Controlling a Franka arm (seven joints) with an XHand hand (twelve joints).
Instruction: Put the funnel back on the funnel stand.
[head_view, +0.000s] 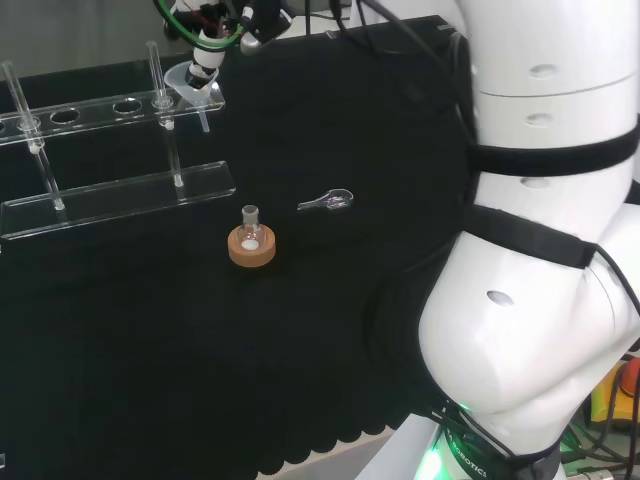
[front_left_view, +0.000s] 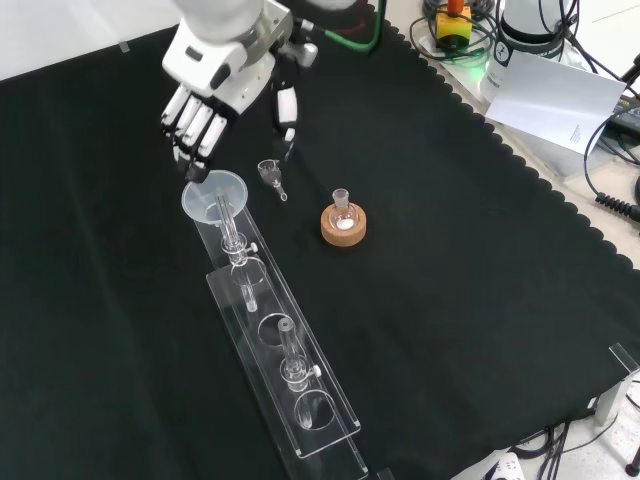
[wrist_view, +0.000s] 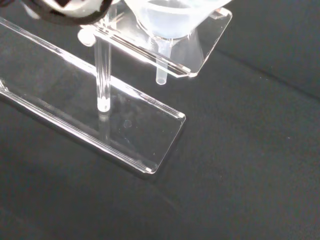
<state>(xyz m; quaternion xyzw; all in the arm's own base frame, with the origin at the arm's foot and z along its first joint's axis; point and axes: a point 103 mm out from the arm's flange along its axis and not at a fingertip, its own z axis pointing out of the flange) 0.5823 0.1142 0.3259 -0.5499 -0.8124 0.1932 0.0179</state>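
Note:
The clear funnel (head_view: 190, 84) (front_left_view: 212, 196) sits in the end hole of the clear acrylic funnel stand (head_view: 120, 190) (front_left_view: 322, 432). In the wrist view the funnel (wrist_view: 172, 17) rests in the upper shelf, its stem hanging through above the stand's base plate (wrist_view: 135, 135). The black and white hand (head_view: 207, 52) (front_left_view: 205, 105) hovers just over the funnel. Its fingers (front_left_view: 195, 160) point down, fairly straight, with the tips at the funnel's rim. The thumb stands off to the side, away from the funnel.
A small glass flask on a cork ring (head_view: 251, 246) (front_left_view: 342, 224) stands in the middle of the cloth. A small clear glass piece (head_view: 328, 202) (front_left_view: 270, 174) lies between it and the hand. Two of the stand's other holes (head_view: 65, 115) hold upright glass tubes.

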